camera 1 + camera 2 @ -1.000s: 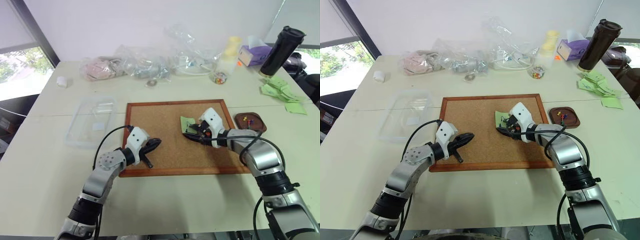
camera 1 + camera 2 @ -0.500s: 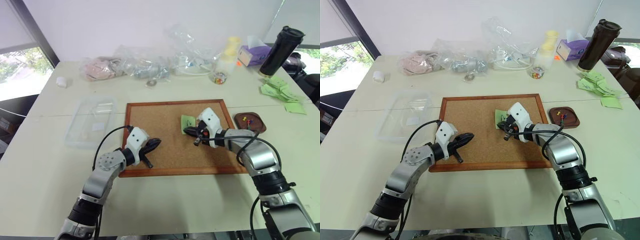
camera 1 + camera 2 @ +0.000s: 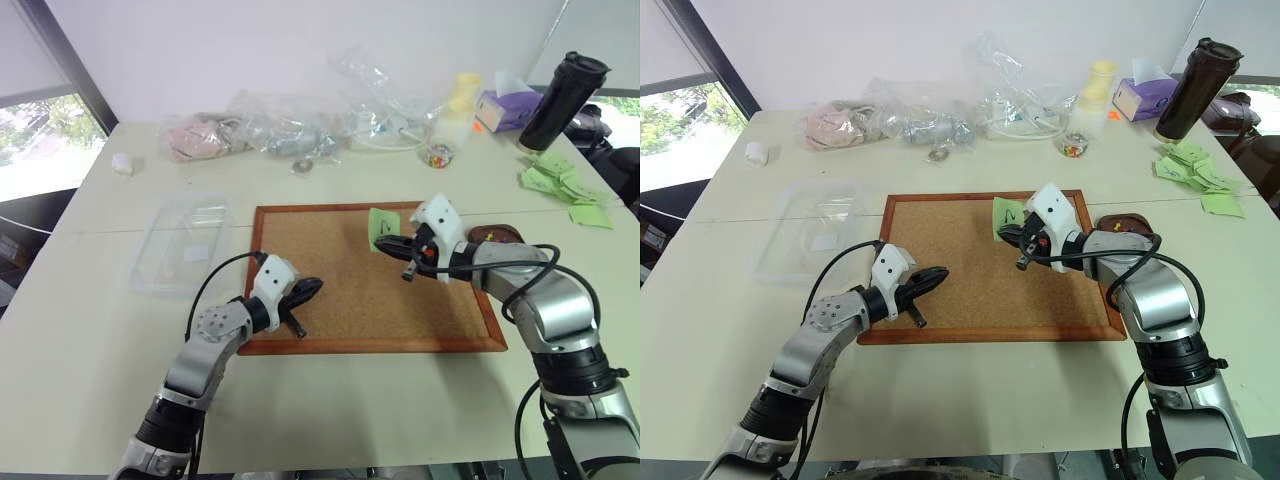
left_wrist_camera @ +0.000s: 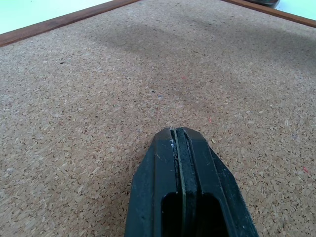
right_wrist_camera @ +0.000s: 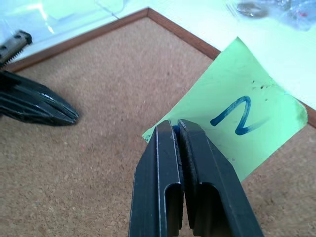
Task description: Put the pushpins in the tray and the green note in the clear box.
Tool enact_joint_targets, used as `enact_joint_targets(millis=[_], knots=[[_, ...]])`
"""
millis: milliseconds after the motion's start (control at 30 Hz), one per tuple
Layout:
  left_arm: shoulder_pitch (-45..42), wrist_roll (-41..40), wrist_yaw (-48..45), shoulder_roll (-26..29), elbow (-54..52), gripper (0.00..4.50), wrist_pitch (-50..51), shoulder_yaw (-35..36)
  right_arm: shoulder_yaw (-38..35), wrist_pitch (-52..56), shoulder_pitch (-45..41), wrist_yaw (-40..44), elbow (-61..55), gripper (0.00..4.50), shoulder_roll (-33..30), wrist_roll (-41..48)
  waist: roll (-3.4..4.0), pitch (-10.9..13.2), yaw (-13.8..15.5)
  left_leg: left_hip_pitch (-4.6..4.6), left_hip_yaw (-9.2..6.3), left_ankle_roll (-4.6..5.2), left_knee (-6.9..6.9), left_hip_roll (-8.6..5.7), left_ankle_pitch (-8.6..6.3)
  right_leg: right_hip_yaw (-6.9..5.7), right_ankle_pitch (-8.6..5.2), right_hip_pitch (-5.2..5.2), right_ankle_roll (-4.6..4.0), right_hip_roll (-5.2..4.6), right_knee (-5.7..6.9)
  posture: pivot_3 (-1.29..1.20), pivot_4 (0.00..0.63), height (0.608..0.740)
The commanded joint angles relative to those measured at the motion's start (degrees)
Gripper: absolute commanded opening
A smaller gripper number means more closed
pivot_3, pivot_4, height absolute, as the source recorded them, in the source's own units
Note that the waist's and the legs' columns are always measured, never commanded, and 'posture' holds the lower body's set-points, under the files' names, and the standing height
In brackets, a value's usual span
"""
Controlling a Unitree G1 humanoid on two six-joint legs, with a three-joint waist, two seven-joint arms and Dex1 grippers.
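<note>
My right gripper [image 3: 389, 241] is shut on a corner of the green note [image 3: 383, 225], a light-green square with a blue scribble [image 5: 237, 123], and holds it just above the far part of the corkboard [image 3: 340, 290]. My left gripper [image 3: 312, 287] is shut with nothing in it and lies low over the corkboard's near left part [image 4: 177, 136]. The clear box [image 3: 145, 262] sits left of the board. The dark reddish tray [image 3: 1132, 221] shows partly behind my right wrist, right of the board. The pushpins are partly hidden.
Along the back of the table lie clear plastic bags [image 3: 290, 130], a small glass jar [image 3: 440, 155], a purple tissue box [image 3: 505, 108] and a dark tumbler [image 3: 563, 100]. A heap of pale green slips [image 3: 565, 185] lies at the far right.
My right gripper has shut on the green note and risen with it, drawing it up off the corkboard and a little to the right. The left arm has kept still.
</note>
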Motion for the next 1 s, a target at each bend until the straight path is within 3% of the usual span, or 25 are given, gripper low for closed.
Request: enact_joint_targets(millis=[33,233,333,533,833,1000], knots=[[1.1,-0.5,-0.1,-0.1,2.5,0.0,2.4,-0.1,-0.3,-0.1,0.0,1.3,-4.0,0.05,-1.9,0.9,0.0,0.0,0.0,-0.01,0.0,0.0,0.0,0.0,0.0,0.0,0.0,0.0,0.0,0.0,-0.01,0.0,0.15,0.74],[-4.3,-8.8,-5.6,2.0,-0.7,0.0,8.2,4.4,0.8,-0.4,0.8,4.5,-8.4,0.05,-4.8,2.3,-0.05,0.0,0.0,-0.02,-0.01,0.0,0.02,0.02,0.0,-0.02,0.0,-0.01,0.0,0.02,-0.02,0.0,0.15,0.74],[-7.0,-13.4,-8.3,3.3,-3.0,1.02,12.5,6.0,1.1,-1.0,0.6,5.3,-9.4,0.0,-5.5,2.5,-0.11,0.1,-0.1,-0.08,-0.01,0.0,0.02,0.03,0.0,-0.01,0.0,-0.07,0.0,0.03,0.0,0.0,0.15,0.74],[-12.0,-19.6,-8.6,2.9,-3.5,3.88,18.8,8.5,1.5,-1.3,0.4,6.3,-10.7,0.0,-6.0,2.7,-0.22,0.1,-0.1,-0.16,-0.01,0.0,0.02,0.03,0.0,-0.03,0.0,-0.13,0.0,0.02,-0.02,0.0,0.15,0.74],[-16.8,-26.1,-2.3,-5.7,0.7,3.88,26.2,11.8,3.6,-4.5,0.3,7.9,-13.5,0.0,-7.5,1.7,-0.34,0.2,-0.1,-0.17,-0.03,-0.01,0.03,0.03,0.0,-0.06,0.0,-0.14,0.01,0.02,-0.01,0.0,0.15,0.74],[-18.2,-27.7,-0.5,-7.5,1.9,3.88,28.2,12.6,4.6,-6.2,0.4,8.4,-13.8,0.0,-8.0,0.7,-0.35,0.2,0.0,-0.16,-0.02,-0.01,0.03,0.03,0.01,-0.06,0.0,-0.14,0.01,0.03,-0.01,0.0,0.15,0.74]])
